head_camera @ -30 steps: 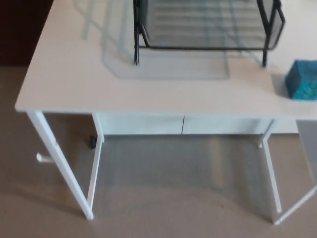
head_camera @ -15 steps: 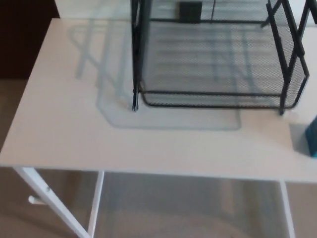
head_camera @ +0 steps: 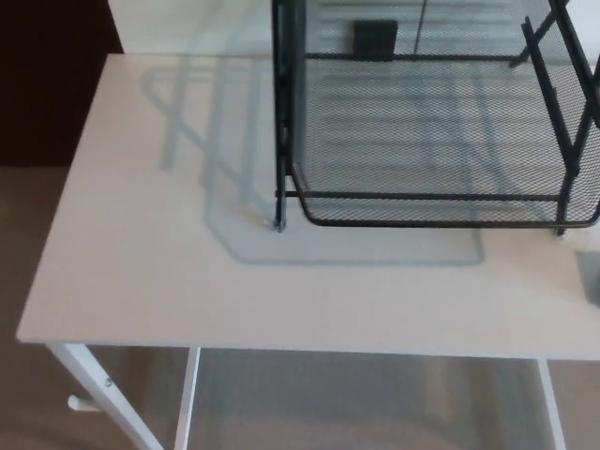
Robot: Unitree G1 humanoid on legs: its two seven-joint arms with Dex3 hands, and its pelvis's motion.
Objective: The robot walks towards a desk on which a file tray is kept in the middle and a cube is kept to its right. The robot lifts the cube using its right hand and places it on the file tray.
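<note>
A black wire-mesh file tray (head_camera: 431, 196) stands on the white desk (head_camera: 141, 272), filling the upper right of the head view; its right side is cut off by the picture's edge. The cube does not show; only a grey shadow (head_camera: 592, 277) lies on the desk at the right edge. Neither of my hands is in the picture.
A small dark rectangle (head_camera: 375, 39) shows through the mesh behind the tray. The desk's front edge runs across the bottom, with white legs (head_camera: 98, 398) below on beige carpet (head_camera: 28, 403). A dark area (head_camera: 47, 75) lies beyond the desk's left edge.
The camera has moved closer to the desk, so the tray looks larger and lower. The teal cube has slipped out past the picture's right edge.
</note>
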